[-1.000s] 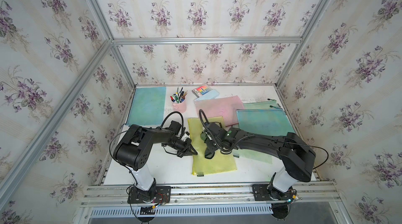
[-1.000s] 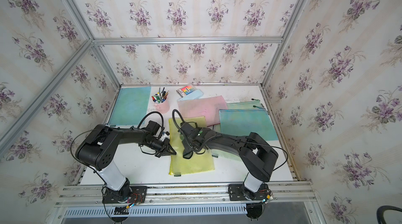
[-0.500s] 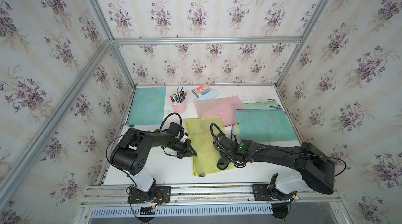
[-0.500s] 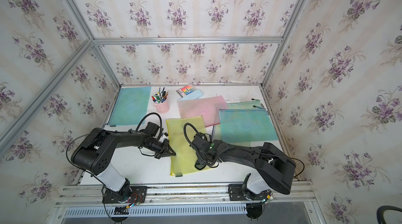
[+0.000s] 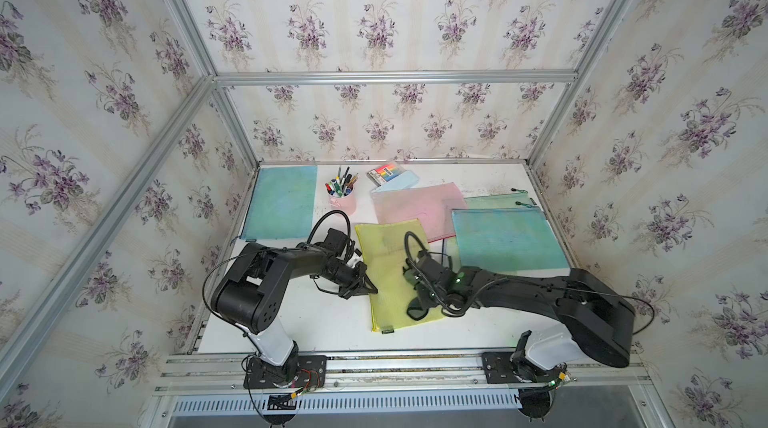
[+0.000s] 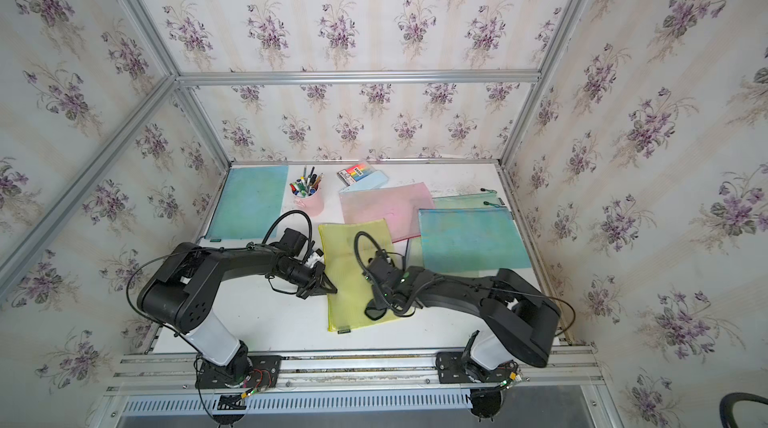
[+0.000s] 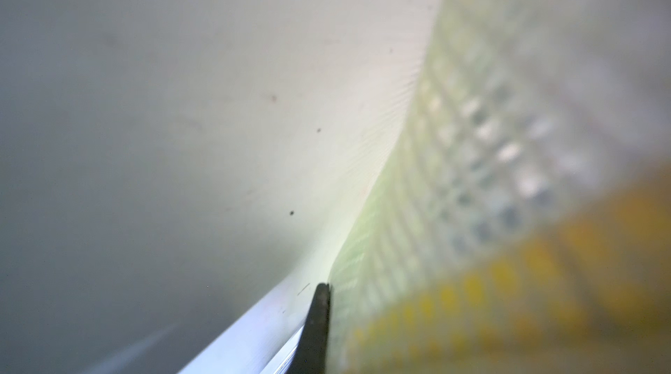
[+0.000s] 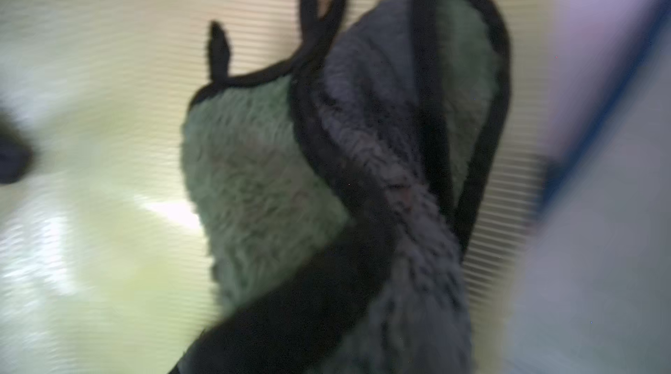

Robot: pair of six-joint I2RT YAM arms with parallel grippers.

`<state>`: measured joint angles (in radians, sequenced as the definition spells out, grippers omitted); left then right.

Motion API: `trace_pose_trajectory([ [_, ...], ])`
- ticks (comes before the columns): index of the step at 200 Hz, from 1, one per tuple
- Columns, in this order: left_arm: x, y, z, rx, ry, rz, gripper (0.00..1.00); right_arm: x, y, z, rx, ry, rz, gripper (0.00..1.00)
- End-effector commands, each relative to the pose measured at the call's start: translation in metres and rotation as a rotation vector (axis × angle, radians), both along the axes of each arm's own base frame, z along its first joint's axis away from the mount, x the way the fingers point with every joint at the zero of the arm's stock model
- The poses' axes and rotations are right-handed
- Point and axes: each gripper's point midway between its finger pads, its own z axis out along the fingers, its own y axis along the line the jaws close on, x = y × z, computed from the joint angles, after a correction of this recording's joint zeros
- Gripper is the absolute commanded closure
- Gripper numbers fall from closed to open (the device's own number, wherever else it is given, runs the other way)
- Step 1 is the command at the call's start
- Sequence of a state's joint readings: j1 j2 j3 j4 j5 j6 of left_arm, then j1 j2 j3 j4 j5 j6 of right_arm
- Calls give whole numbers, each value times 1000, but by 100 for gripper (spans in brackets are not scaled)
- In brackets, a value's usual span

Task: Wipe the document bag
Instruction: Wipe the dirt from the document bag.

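Observation:
The document bag [image 5: 384,255] [image 6: 353,255] is yellow mesh and lies flat at the middle front of the table in both top views. My left gripper [image 5: 371,290] [image 6: 332,290] is shut on its left edge. The left wrist view shows one black fingertip [image 7: 319,314] against the blurred mesh edge of the bag [image 7: 417,208]. My right gripper [image 5: 426,299] [image 6: 384,301] is shut on a grey-green cloth [image 5: 417,313] [image 6: 375,313] with black trim, pressed onto the bag's front right part. In the right wrist view the cloth [image 8: 276,172] hides the jaws and lies on the bag [image 8: 109,63].
Behind lie a pink bag [image 5: 415,205], a blue-green bag [image 5: 507,243] over a green one [image 5: 494,198] on the right, and a teal bag [image 5: 282,201] at the back left. A pink pen cup [image 5: 343,200] and a marker box [image 5: 385,172] stand at the back.
My right gripper has dragged the cloth across the yellow bag from its left middle toward its front right. The left gripper has stayed at the bag's left edge.

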<state>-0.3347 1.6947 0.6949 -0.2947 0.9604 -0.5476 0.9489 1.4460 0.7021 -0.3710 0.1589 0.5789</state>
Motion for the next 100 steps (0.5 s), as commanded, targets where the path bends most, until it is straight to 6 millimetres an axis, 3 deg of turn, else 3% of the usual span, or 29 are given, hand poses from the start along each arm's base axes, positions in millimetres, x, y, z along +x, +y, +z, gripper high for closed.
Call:
trace_pose_trajectory([
  [1,-9,6,-5,40,15,-26,93,23,-13,23,-13,-77,-20,87],
  [20,-9,3,-7,40,17,-30,93,45,35,46,99,-103,41,86],
  [42,-8,-1,-10,39,19,-38,93,58,101,44,176,-86,133,86],
  [57,-8,-3,-11,46,16,-40,93,66,128,31,149,-93,166,87],
  [75,-7,-4,-12,49,19,-36,93,70,123,-2,33,-55,156,88],
  [86,-7,-3,-12,54,18,-34,93,68,101,-19,-64,-46,136,89],
  [100,-8,-2,-12,61,13,-33,93,67,61,-26,-144,-49,77,89],
])
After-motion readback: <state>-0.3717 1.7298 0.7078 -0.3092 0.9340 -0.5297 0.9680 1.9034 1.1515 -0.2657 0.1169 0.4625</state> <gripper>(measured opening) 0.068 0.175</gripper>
